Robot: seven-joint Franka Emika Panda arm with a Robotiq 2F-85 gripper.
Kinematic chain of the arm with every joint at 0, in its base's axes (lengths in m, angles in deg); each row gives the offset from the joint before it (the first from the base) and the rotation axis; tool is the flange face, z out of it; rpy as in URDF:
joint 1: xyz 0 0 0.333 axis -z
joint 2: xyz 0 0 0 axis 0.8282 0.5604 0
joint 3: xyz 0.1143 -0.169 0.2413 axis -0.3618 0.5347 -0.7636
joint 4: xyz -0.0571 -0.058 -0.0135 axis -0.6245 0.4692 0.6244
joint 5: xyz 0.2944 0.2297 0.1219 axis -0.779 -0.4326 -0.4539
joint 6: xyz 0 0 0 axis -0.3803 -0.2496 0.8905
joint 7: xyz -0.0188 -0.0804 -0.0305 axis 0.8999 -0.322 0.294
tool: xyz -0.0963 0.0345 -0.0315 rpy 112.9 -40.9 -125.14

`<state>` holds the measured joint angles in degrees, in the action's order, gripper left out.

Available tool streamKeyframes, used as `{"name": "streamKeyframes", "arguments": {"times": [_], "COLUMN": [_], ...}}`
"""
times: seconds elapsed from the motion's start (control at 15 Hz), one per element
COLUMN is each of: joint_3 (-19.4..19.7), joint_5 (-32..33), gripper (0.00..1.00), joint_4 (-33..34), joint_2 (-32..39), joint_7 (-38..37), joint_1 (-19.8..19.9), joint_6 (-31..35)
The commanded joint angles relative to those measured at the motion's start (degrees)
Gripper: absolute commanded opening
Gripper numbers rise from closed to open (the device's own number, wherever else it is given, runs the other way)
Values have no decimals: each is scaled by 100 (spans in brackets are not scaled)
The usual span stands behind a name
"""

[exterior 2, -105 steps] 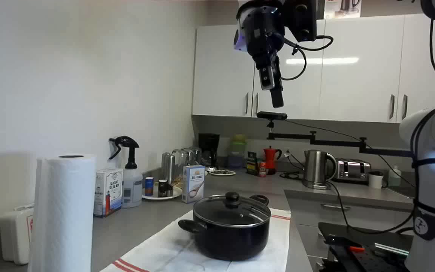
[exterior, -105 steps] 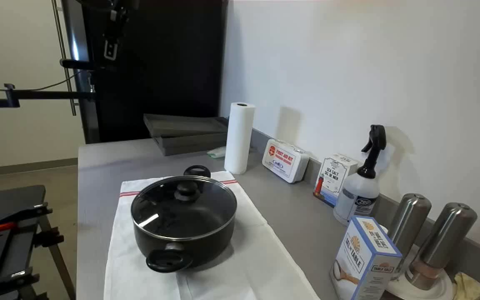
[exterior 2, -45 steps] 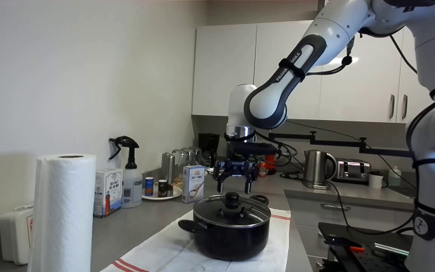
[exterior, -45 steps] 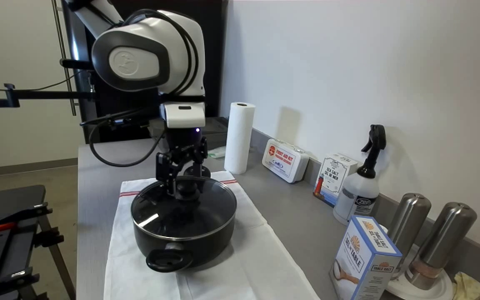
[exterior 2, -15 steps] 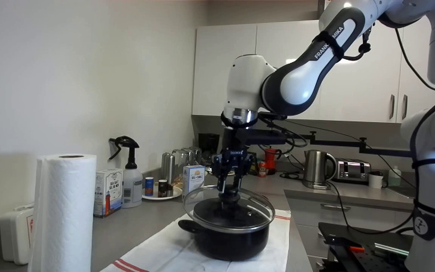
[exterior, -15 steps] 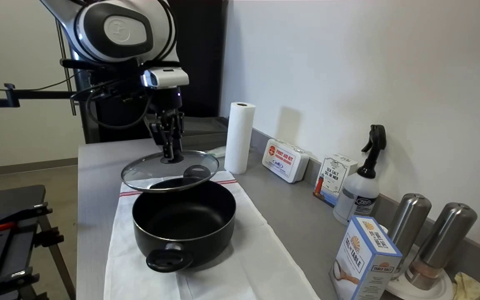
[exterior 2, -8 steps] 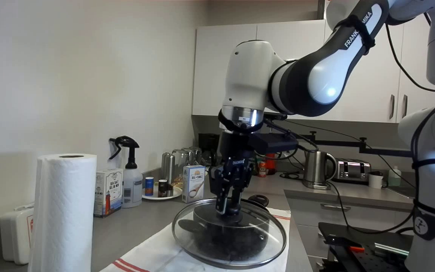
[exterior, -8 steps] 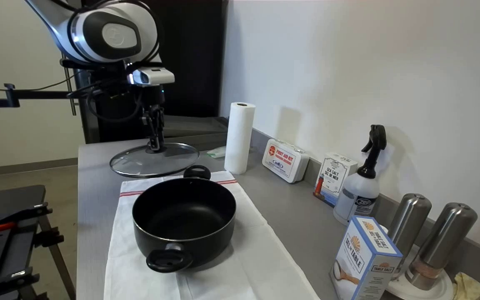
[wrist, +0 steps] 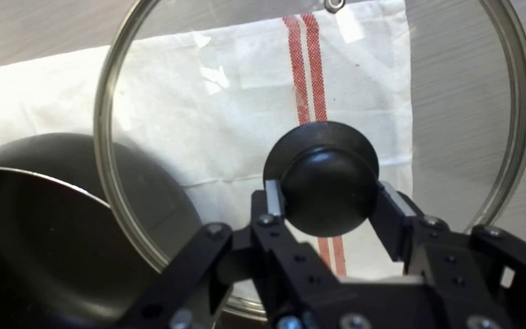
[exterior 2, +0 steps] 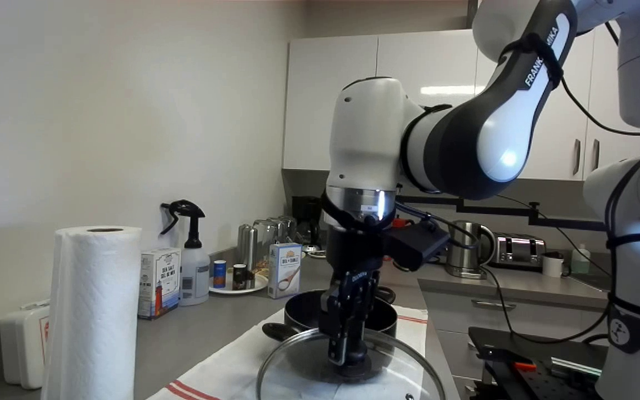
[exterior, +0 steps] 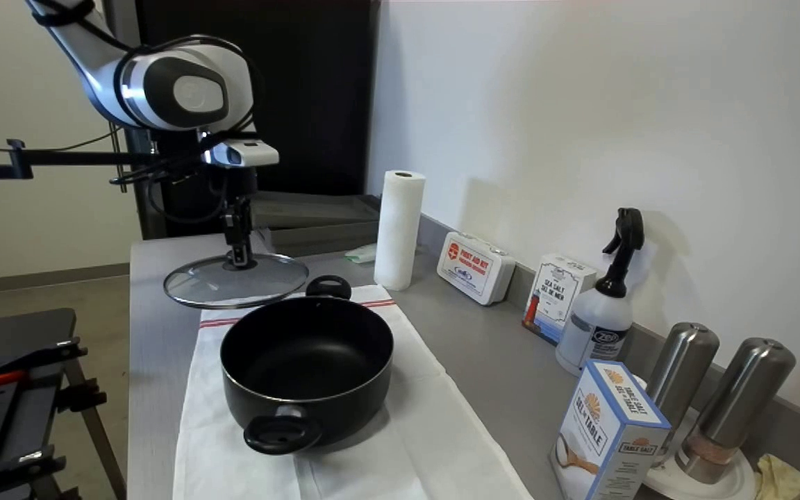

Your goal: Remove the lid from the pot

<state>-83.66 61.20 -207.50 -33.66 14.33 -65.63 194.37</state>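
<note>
There goes the lid (exterior: 236, 286): the end effector (wrist: 334, 198), gripping its knob (wrist: 326, 180), lowers it beside the pot (exterior: 306, 378); removal looks done.

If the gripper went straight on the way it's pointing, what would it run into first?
The gripper points down, holding the lid by its knob, so the lid would probably meet the striped towel first. It might catch the pot on the way; depth there is unclear.
</note>
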Motion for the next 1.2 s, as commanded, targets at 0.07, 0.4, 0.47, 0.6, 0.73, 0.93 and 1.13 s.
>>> {"name": "streamKeyframes", "arguments": {"times": [0.07, 0.4, 0.47, 0.6, 0.73, 0.93, 1.13], "joint_3": [58, 123, 147, 130, 135, 252, 402], "joint_5": [-158, -375, -427, -713, -995, -1206, -1223], "gripper": [25, 25, 25, 25, 25, 25, 25], "joint_4": [212, 392, 432, 541, 656, 832, 993], "joint_2": [373, 807, 903, 1108, 1307, 1563, 1788], "joint_7": [396, 819, 916, 1281, 1625, 1963, 2162], "joint_1": [-116, -126, -126, -68, -35, -81, -155], "joint_6": [264, 572, 645, 750, 831, 858, 816]}}
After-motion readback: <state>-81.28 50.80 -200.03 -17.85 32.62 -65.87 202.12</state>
